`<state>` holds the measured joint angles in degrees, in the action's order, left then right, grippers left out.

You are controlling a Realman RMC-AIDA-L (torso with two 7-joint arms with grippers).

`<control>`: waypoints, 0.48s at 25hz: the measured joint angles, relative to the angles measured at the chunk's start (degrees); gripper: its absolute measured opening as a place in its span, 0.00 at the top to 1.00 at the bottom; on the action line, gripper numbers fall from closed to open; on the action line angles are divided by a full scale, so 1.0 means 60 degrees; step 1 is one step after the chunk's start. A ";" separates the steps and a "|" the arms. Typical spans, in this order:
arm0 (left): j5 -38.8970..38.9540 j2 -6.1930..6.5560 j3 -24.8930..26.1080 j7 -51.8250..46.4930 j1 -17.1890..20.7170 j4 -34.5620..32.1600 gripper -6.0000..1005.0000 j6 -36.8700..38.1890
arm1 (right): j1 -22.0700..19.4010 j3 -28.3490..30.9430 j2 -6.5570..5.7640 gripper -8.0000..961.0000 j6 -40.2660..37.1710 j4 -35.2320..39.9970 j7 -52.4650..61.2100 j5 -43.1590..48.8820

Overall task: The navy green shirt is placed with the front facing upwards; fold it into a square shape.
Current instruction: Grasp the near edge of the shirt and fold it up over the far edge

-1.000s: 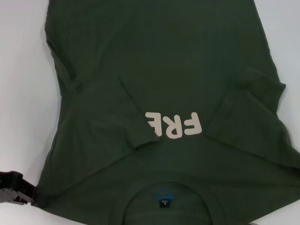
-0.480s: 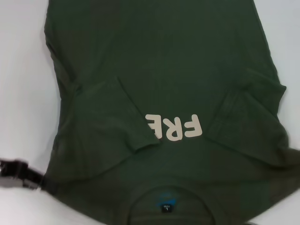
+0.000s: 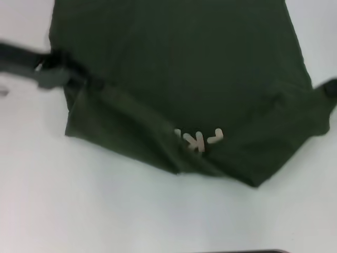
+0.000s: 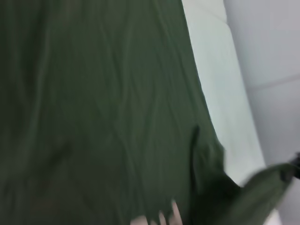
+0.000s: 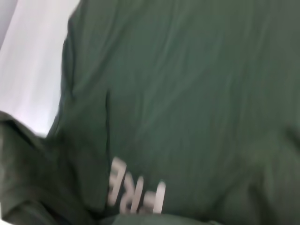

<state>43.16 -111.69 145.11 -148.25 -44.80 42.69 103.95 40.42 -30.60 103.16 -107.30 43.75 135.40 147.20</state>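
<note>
Gripping navy green shirt (image 3: 179, 68) edges, both jaws

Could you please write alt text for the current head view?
A large dark olive-green cotton T-shirt lies on a white table, its near edge folded over, hiding most pale lettering. The left pincer is at its left edge, the right pincer at its right.

The shirt (image 3: 184, 68) is soft matt cotton-like cloth, creased near its folded edge at 6 o'clock. Its pale letters (image 3: 197, 139) look smooth, perhaps rubbery print. The table (image 3: 105, 211) is smooth, slightly glossy white.
</note>
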 joint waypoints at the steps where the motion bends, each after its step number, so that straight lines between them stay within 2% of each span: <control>1: -0.0004 -0.0030 -0.0211 -0.0173 -0.0277 -0.0091 0.95 -0.0469 | 0.0131 0.0062 -0.0021 0.99 0.0181 0.0006 0.0110 -0.0015; 4: -0.0005 -0.0167 -0.0776 -0.0479 -0.1026 -0.0400 0.95 -0.1853 | 0.0452 0.0202 -0.0016 0.99 0.0815 0.0012 0.0340 -0.0047; 7: -0.0024 -0.0329 -0.0992 -0.0598 -0.1540 -0.0705 0.95 -0.3014 | 0.0664 0.0151 0.0040 0.99 0.1333 0.0005 0.0423 -0.0052; 12: -0.0004 -0.0590 -0.1094 -0.0922 -0.1784 -0.0693 0.95 -0.4531 | 0.0924 0.0131 0.0118 0.99 0.1949 0.0010 0.0531 -0.0095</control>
<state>43.14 -115.23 138.55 -153.78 -55.51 38.53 76.77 45.96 -29.81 103.87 -95.61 43.81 138.59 146.63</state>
